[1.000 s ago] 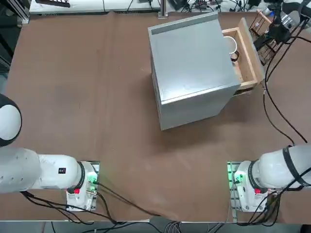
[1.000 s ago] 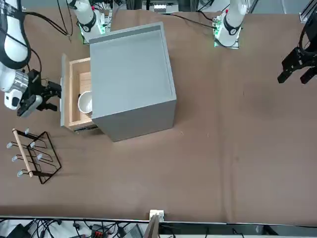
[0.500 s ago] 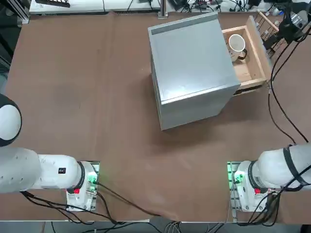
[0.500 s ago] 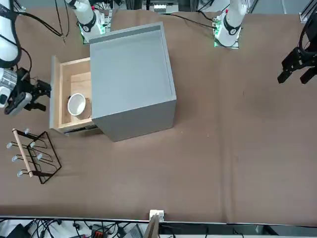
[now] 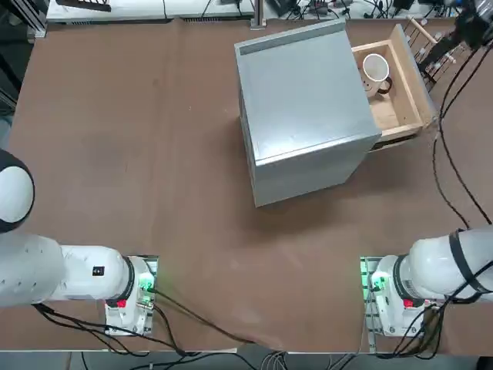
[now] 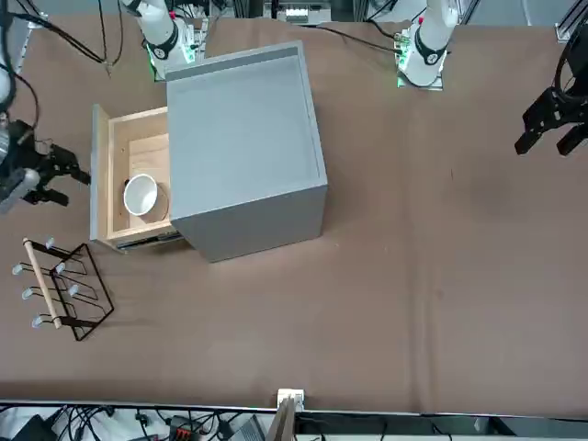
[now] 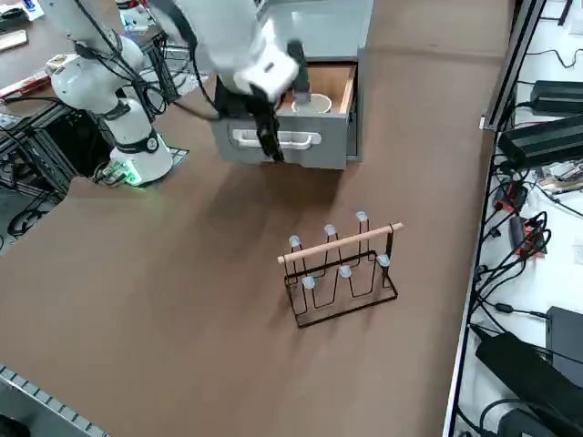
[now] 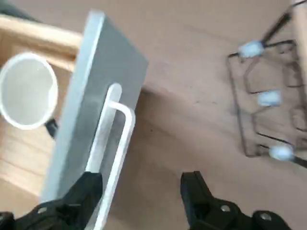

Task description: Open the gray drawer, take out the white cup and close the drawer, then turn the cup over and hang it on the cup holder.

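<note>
While the gray drawer (image 6: 115,179) stands pulled out of the gray cabinet (image 6: 243,147), the right gripper (image 8: 141,191) hovers just outside the drawer's front, its fingers (image 8: 194,189) spread apart with nothing between them. One finger sits at the white bar handle (image 8: 112,139); whether it touches cannot be told. From the side, the right arm (image 7: 219,36) reaches down over the drawer front. The white cup (image 6: 141,195) lies inside the drawer. The cup holder (image 6: 57,289) stands on the table (image 6: 413,276), apart from the drawer. No legible writing is visible.
</note>
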`<action>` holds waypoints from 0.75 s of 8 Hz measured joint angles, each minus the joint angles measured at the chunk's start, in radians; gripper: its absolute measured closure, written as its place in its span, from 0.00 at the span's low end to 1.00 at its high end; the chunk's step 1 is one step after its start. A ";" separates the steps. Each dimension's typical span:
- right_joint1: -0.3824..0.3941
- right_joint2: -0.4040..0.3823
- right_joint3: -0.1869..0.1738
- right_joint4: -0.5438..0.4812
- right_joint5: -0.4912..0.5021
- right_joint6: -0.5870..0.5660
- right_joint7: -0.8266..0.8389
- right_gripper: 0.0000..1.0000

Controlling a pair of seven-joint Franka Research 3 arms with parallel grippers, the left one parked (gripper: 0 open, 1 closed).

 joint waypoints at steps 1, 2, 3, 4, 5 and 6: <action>0.004 -0.004 0.004 0.098 -0.030 -0.087 0.139 0.01; 0.027 -0.010 0.012 0.154 -0.039 -0.142 0.314 0.02; 0.071 -0.017 0.017 0.171 -0.042 -0.162 0.505 0.03; 0.123 -0.018 0.020 0.173 -0.045 -0.166 0.710 0.04; 0.174 -0.018 0.022 0.173 -0.048 -0.166 0.915 0.04; 0.217 -0.018 0.024 0.170 -0.050 -0.166 1.110 0.04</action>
